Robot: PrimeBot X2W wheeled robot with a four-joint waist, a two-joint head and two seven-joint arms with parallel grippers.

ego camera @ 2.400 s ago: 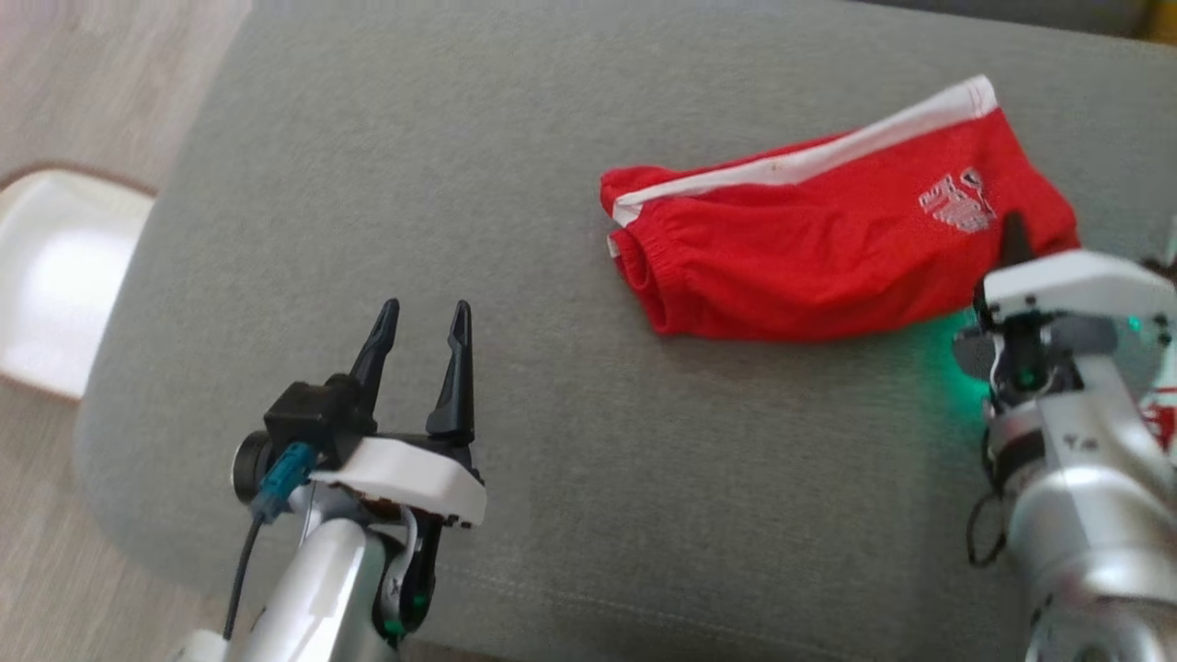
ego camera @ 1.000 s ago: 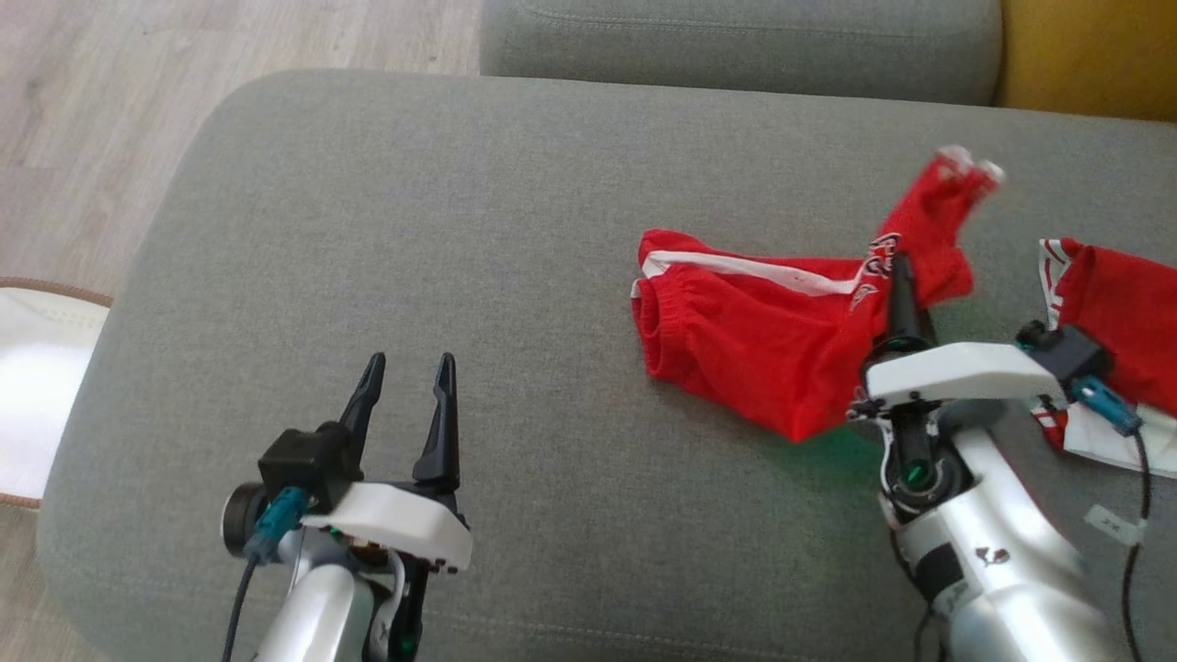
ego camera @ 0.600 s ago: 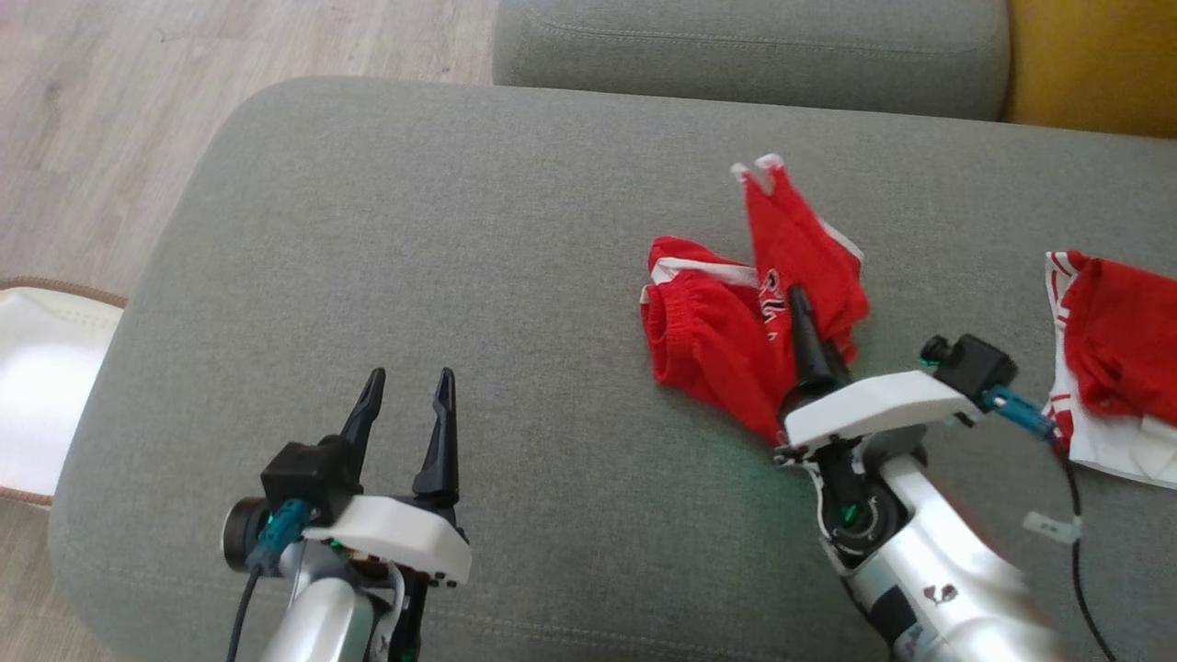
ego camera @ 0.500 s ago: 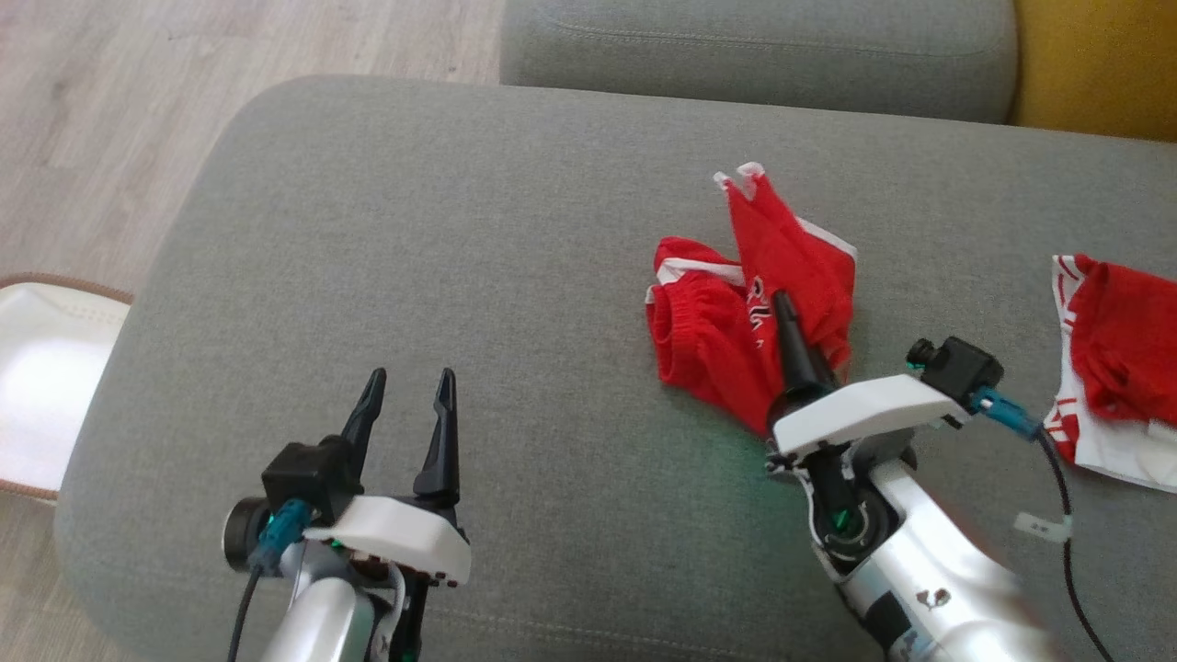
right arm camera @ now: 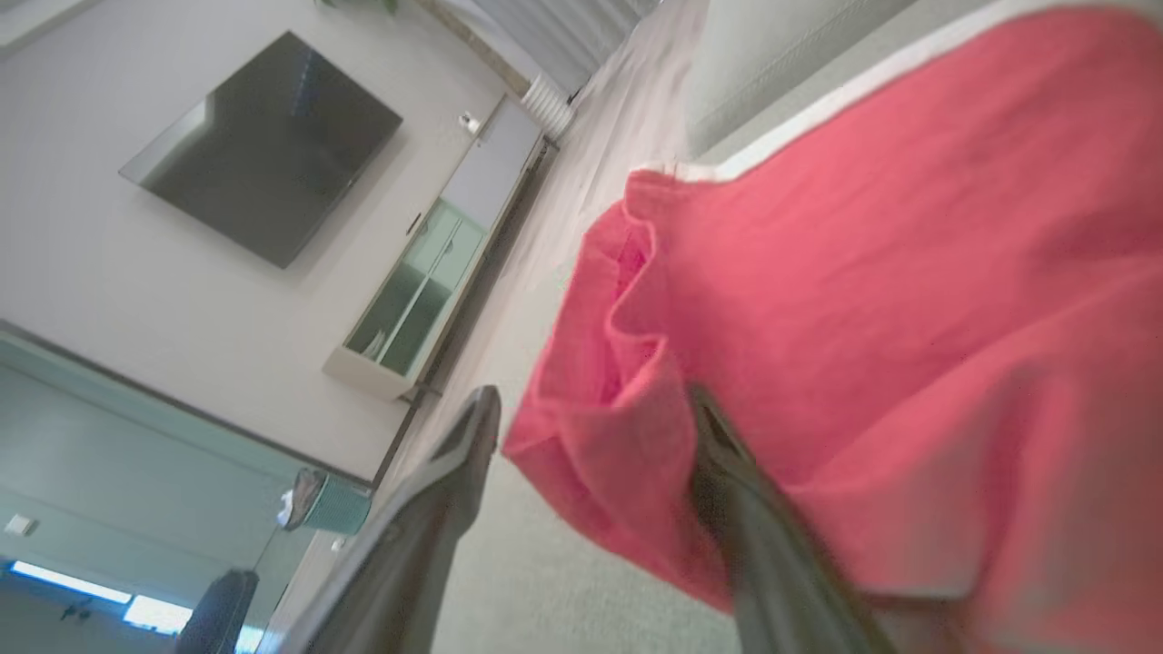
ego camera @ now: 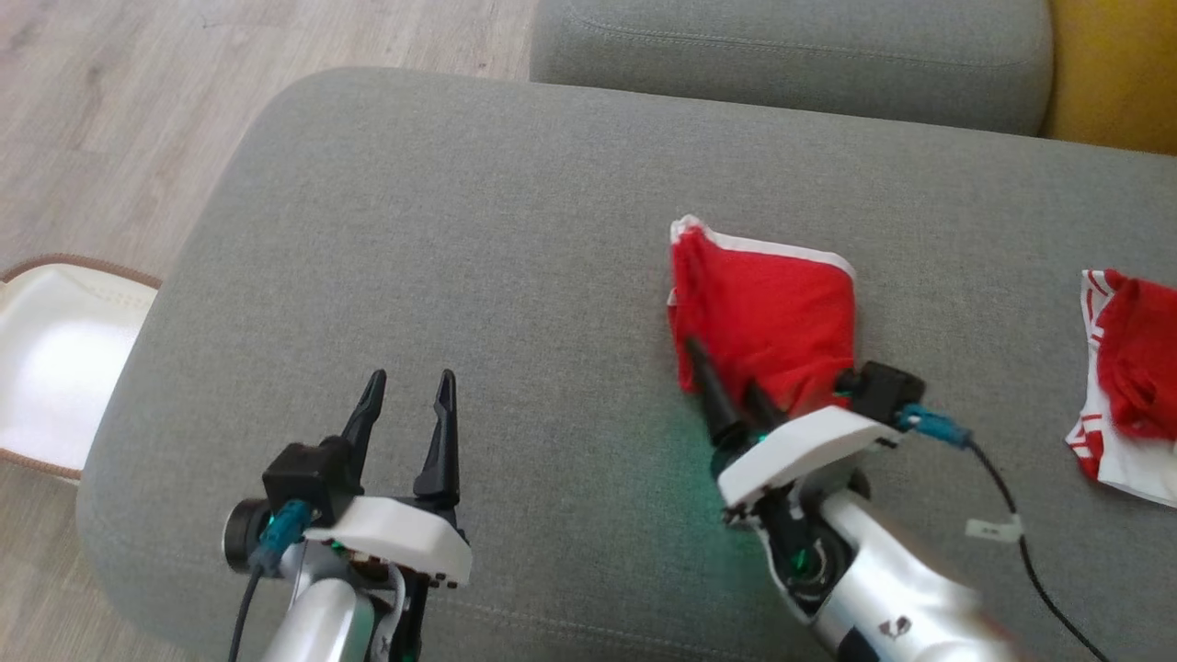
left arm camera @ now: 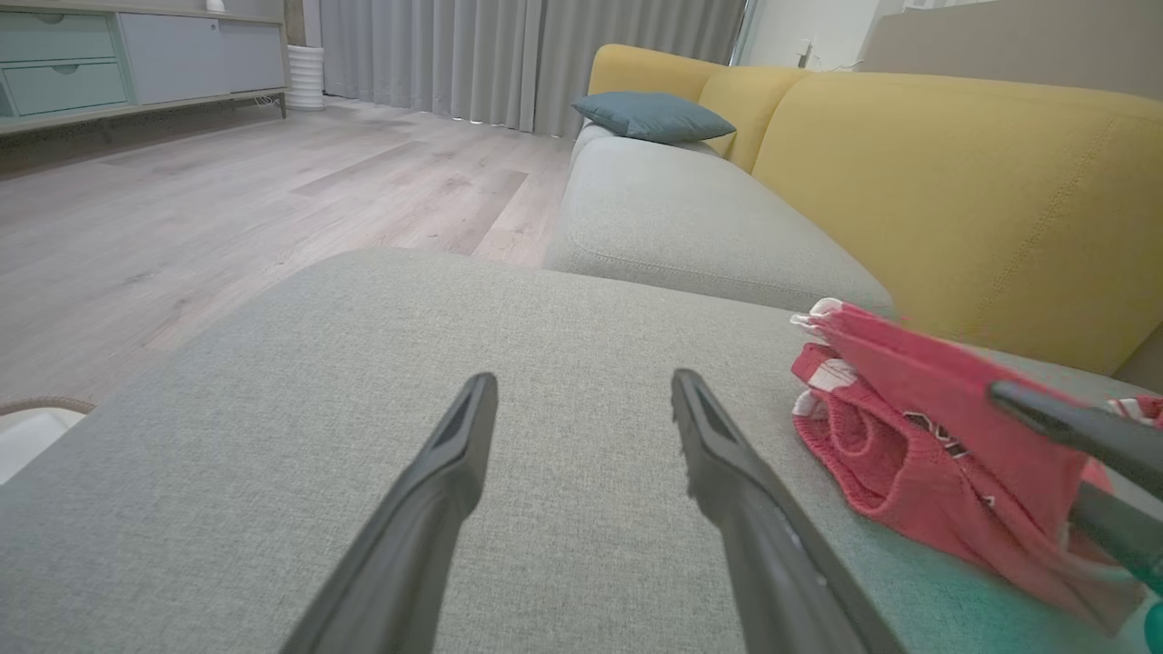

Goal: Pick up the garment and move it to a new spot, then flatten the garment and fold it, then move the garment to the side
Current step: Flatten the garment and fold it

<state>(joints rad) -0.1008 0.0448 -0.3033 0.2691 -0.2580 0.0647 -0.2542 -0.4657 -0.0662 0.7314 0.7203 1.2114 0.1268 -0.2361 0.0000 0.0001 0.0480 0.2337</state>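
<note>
**Two garments, two grippers, one cushion (ego camera: 478, 239)**

The folded red garment (ego camera: 768, 308) lies right of the cushion's middle. A second red-and-white garment (ego camera: 1126, 405) sits well apart at the right edge. The right gripper (ego camera: 733, 386) is released, fingers spread at the red garment's near edge, with a fold between them in its wrist view. The left gripper (ego camera: 405, 405), also released, hovers over broad bare cushion near the rounded left edge. The left wrist view shows the fold's layers side-on and a yellow backrest (left arm camera: 954, 173)

Two red garments (ego camera: 763, 313) (ego camera: 1136, 368), two pincers (ego camera: 409, 379) (ego camera: 722, 368), two grey cushions (ego camera: 460, 230) (ego camera: 791, 46)
</note>
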